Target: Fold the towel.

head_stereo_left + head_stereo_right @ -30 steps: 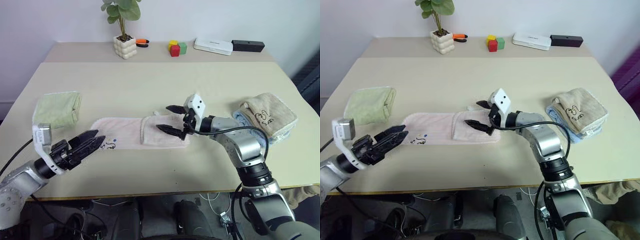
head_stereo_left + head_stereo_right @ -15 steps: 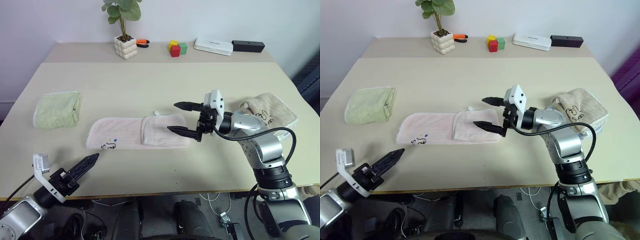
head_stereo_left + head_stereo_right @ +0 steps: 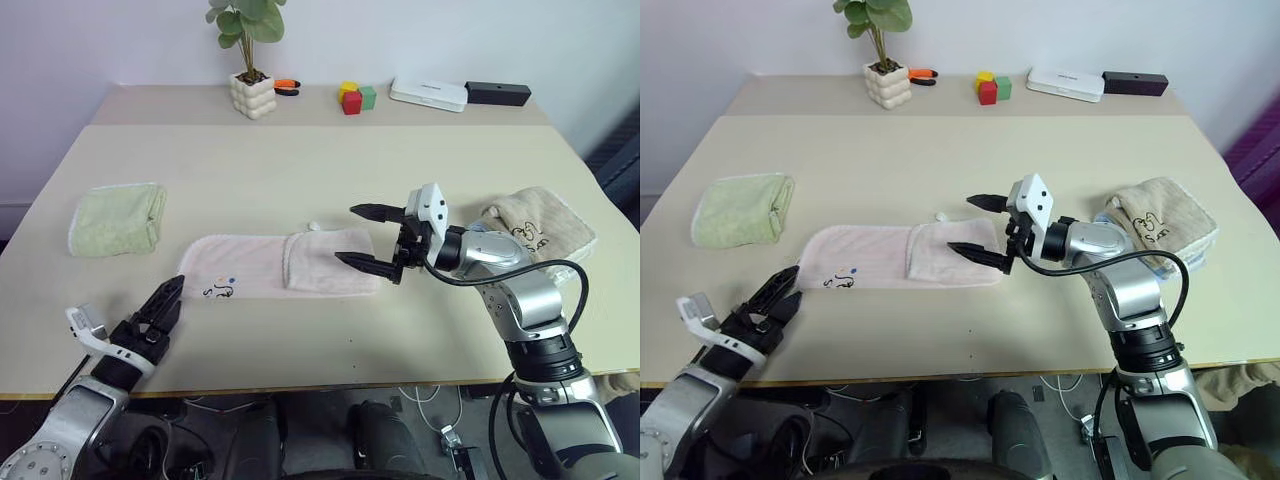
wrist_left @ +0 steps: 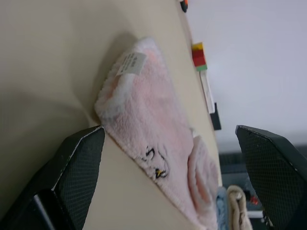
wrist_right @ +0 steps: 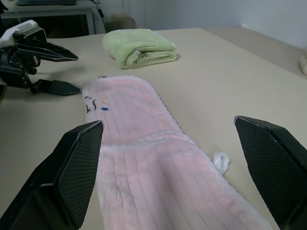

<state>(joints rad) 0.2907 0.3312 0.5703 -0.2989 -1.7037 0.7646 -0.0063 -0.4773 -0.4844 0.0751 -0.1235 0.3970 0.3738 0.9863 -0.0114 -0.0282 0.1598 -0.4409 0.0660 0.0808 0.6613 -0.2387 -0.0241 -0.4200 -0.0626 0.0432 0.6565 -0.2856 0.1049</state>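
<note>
Towel: the pale pink towel (image 3: 280,266) lay flat on the table (image 3: 300,170), stretched sideways, with its right end folded back over the middle so that part was doubled.
Towel details: a small dark embroidered mark (image 3: 221,292) sat near its left end, and a small whitish loop (image 3: 313,226) stuck out from the far edge beside the fold; the left wrist view showed a label (image 4: 132,63) at the left end's corner.
Right gripper: the right gripper (image 3: 365,237) hung just above the towel's folded right end, pointing left along the cloth, with its two black fingers spread wide and nothing between them.
Towel from the right gripper: directly ahead and below, running away towards the other gripper.
Left gripper: the left gripper (image 3: 160,307) sat low at the near left edge of the table, pointing towards the towel's left end, its fingers wide apart and empty.
Towel from the left gripper: just ahead of the fingertips, apart from them, the marked end nearest.
Green towel: a folded light green towel (image 3: 118,218) lay beyond the left gripper, well apart from the pink one.
Beige towel: a beige towel (image 3: 540,226) on a blue one lay behind the right gripper's arm.
Far table: a potted plant (image 3: 248,55), coloured blocks (image 3: 354,96), a white box (image 3: 428,93) and a black box (image 3: 497,93) stood well beyond both grippers.
</note>
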